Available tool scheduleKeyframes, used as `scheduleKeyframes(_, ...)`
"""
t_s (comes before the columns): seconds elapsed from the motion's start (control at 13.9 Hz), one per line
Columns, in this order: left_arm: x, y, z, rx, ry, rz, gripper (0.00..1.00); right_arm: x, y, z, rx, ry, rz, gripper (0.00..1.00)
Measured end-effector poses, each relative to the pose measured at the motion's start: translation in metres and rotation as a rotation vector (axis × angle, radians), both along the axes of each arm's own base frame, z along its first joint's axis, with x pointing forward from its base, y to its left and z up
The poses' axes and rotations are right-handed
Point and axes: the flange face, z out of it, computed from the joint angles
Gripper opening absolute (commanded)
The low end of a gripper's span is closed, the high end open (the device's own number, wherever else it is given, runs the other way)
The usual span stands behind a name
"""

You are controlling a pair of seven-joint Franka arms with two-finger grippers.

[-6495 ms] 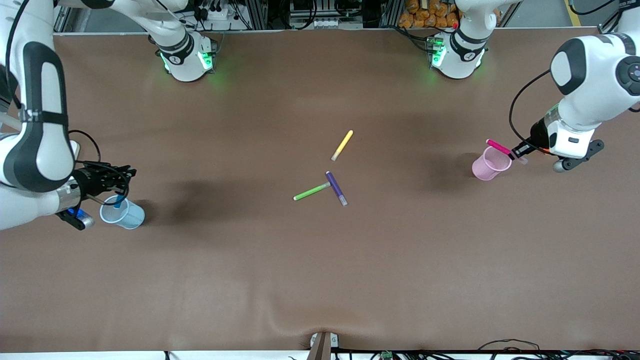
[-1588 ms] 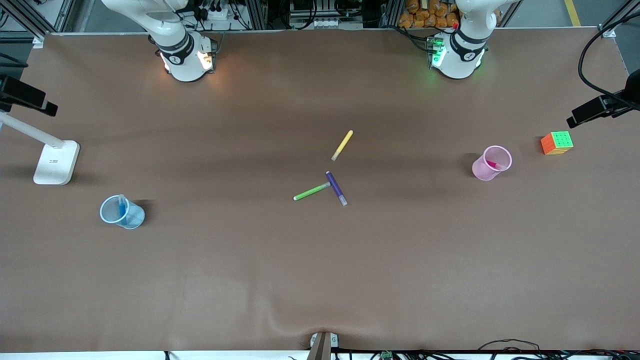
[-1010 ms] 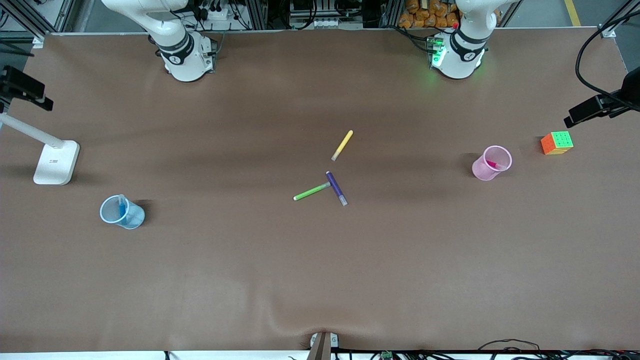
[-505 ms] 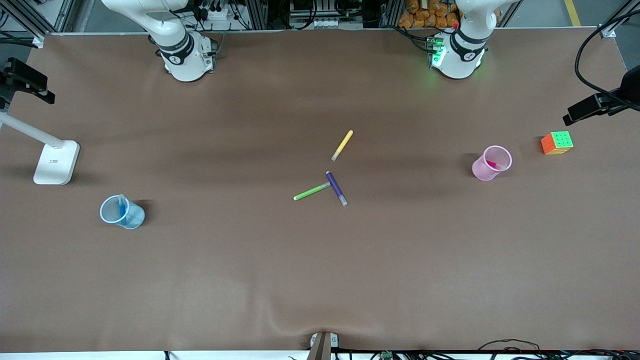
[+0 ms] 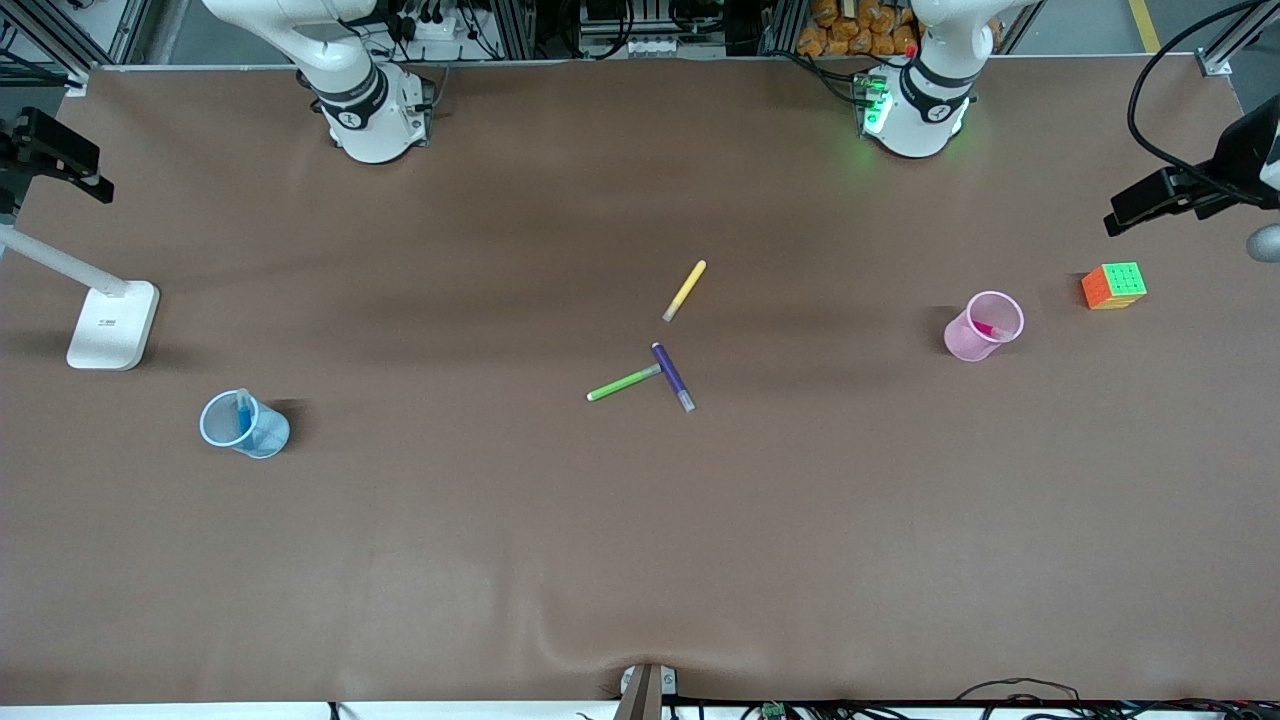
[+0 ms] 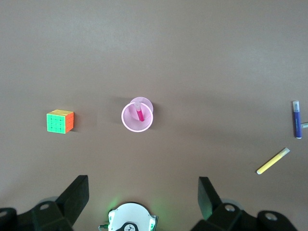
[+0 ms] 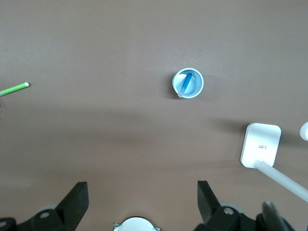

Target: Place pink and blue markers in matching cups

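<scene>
**Q:** Two cups, two markers: where does each stand on the worktop (image 5: pixel 640 560)?

**A:** In the front view, taken from the worktop's centre, the pink cup (image 5: pixel 962 343) is at 3 o'clock with the pink marker (image 5: pixel 985 328) inside it. The blue cup (image 5: pixel 268 438) is at 9 o'clock and holds the blue marker (image 5: pixel 242 410). Each marker leans on its cup's rim, long axis steeply tilted.

**Q:** And the tools?

**A:** The left tool (image 5: pixel 1150 205) hangs over the 3 o'clock edge and the right tool (image 5: pixel 55 160) over the 9 o'clock edge. In each wrist view the jaws stand wide apart and hold nothing. In the front view the pink cup lies at about 8 o'clock from the left tool, and the blue cup at about 5 o'clock from the right tool. Each arm is the nearer one to its own cup.

**Q:** What move remains?

**A:** Probably none; both placements look complete. The green marker (image 5: pixel 623 383), purple marker (image 5: pixel 672 376) and yellow marker (image 5: pixel 685 290) lie flat near the centre, outside the task.

**Q:** What is hard to read?

**A:** The front view crops both tools at its edges. The markers' lower ends show only through the translucent cup walls. A colour cube (image 5: pixel 1113 285) and a white lamp base (image 5: pixel 112 325) sit near the two ends.
</scene>
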Motion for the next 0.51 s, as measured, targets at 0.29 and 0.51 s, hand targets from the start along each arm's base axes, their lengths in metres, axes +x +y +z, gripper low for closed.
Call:
scheduleKeyframes(0.29, -0.001, 0.002, 0.004, 0.01, -0.008, 0.001, 1.0, 0.001, 0.0, -0.002, 0.0, 0.001, 0.0, 1.0)
scheduleKeyframes(0.51, -0.001, 0.002, 0.014, 0.01, -0.03, 0.001, 1.0, 0.001, 0.0, -0.002, 0.0, 0.002, 0.0, 1.0)
